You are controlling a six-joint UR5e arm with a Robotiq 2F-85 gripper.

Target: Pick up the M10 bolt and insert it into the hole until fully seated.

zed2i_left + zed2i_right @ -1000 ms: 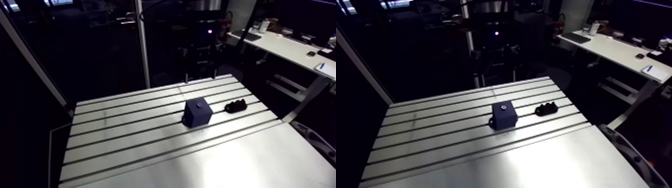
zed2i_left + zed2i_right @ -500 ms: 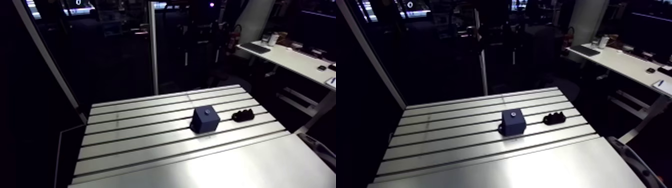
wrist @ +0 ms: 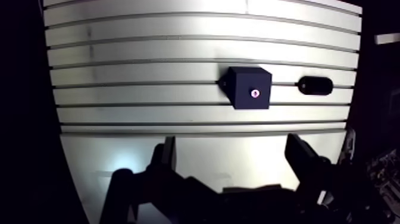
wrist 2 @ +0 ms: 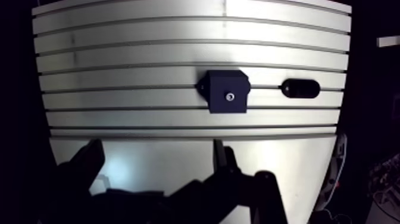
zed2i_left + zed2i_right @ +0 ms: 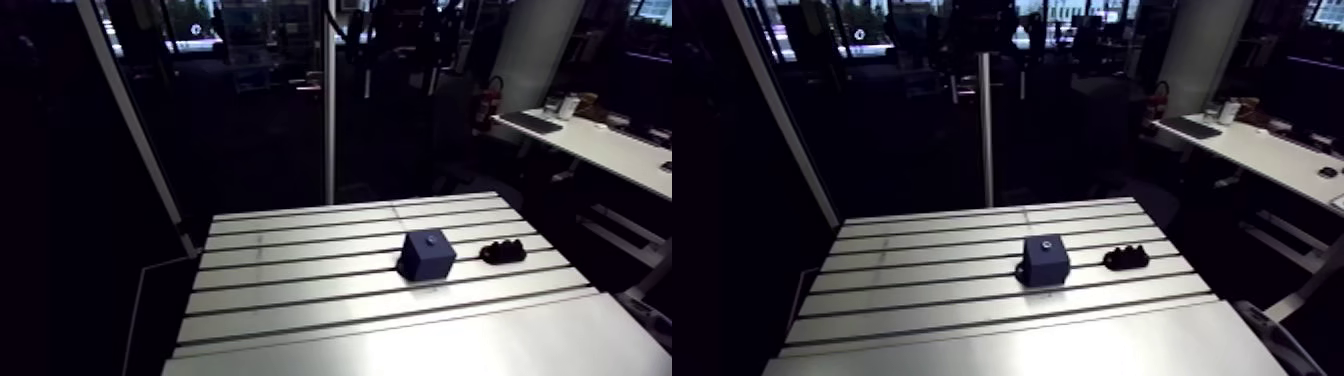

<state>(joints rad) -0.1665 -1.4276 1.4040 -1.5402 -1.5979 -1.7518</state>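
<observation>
While the hand (image 3: pixel 231 144) hangs spread wide and empty above the table (image 3: pixel 137 71), a dark block (image 3: pixel 250 88) sits near a black piece (image 3: pixel 315 86)

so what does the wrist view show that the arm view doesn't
Only the wrist view shows the gripper up close, its fingers open with nothing between them. Only the arm view shows the bumpy outline of the small black piece beside the dark blue block. Both show the block and black piece apart on the slotted table.
</observation>
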